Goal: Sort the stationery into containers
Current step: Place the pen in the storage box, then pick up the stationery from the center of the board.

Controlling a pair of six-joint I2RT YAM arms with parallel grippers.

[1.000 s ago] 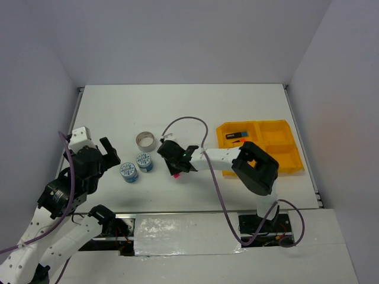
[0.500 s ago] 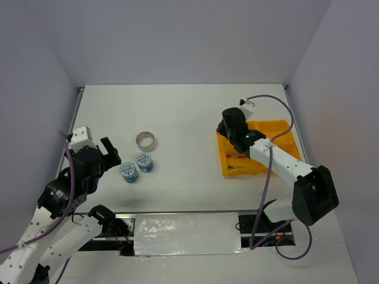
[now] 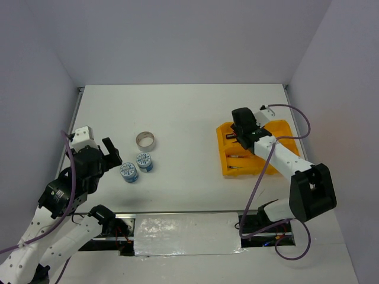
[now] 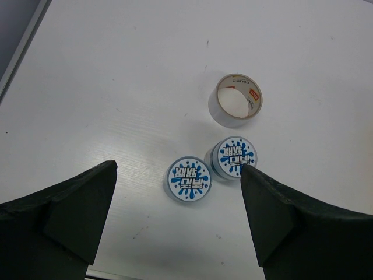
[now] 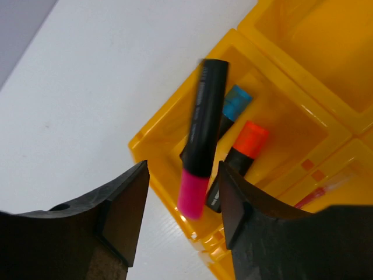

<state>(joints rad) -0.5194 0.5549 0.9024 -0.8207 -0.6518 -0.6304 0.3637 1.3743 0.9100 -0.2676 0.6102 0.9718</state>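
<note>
The yellow-orange tray (image 3: 285, 134) lies at the right of the table. My right gripper (image 3: 241, 135) hangs over its far-left compartment, jaws open. The pink-capped highlighter (image 5: 201, 134) is blurred and loose between the fingers, with a gap on each side, above the blue-capped (image 5: 236, 101) and orange-capped (image 5: 245, 146) highlighters lying in that compartment. A red pen (image 5: 312, 196) shows in the adjoining compartment. My left gripper (image 3: 110, 155) is open over two blue-white tubs (image 4: 187, 178) (image 4: 234, 157), touching neither. The grey tape ring (image 4: 236, 99) lies just beyond them.
The tubs (image 3: 128, 172) (image 3: 144, 161) and tape ring (image 3: 144, 140) sit at the table's left middle. The right arm's purple cable (image 3: 290, 112) loops over the tray. Grey walls close in the table on three sides.
The right arm carried the pink highlighter from the table's middle to the tray, and its jaws have spread off it. The left arm has not moved.
</note>
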